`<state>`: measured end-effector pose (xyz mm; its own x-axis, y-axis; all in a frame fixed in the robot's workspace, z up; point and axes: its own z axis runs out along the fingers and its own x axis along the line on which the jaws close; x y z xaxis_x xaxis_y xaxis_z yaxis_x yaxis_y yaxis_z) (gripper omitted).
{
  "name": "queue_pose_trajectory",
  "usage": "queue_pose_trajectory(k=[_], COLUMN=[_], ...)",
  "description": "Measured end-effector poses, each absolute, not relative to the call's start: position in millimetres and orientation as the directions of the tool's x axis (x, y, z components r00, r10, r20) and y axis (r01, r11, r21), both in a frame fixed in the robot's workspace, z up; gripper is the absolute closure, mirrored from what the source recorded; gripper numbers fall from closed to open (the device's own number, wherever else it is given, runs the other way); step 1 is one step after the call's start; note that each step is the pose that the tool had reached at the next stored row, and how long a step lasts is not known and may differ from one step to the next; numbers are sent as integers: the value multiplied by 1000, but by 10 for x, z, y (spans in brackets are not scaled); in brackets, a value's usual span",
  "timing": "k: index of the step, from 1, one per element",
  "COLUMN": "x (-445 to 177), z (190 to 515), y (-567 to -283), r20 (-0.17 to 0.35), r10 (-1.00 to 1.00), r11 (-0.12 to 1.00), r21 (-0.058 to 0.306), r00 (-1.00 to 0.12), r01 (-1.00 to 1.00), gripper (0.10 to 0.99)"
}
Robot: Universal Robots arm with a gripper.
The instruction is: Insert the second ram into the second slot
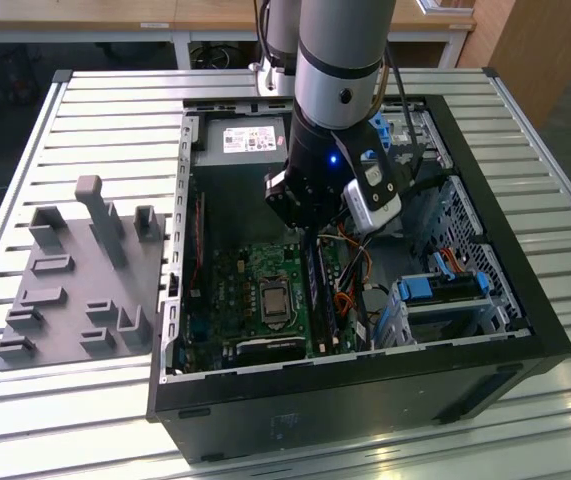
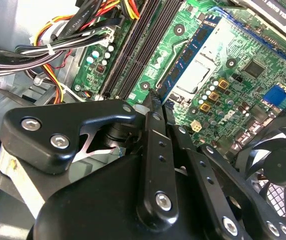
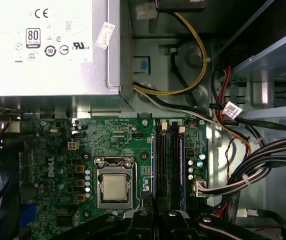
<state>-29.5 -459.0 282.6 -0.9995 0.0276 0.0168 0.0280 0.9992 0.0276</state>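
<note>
One blue stick (image 3: 181,160) already appears seated in the memory slots (image 3: 164,160). The gripper (image 2: 155,100) — jaws closed on the second ram (image 2: 183,62) — hangs near, just above them; the second slot is not yet filled.

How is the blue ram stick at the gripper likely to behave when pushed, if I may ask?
The second ram looks thin, flat and stiff, so it probably won't flop. Being so slim, it is likely light. Its exposed chips suggest fragility: a skewed push from the gripper might damage it.
</note>
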Motion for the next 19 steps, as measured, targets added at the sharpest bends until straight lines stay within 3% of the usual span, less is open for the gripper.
queue_pose_trajectory(k=[19], x=[-294], z=[2736], y=[-4591], r20=[17], r10=[28], r11=[999], r21=[28], r00=[-999], r01=[28], gripper=[949])
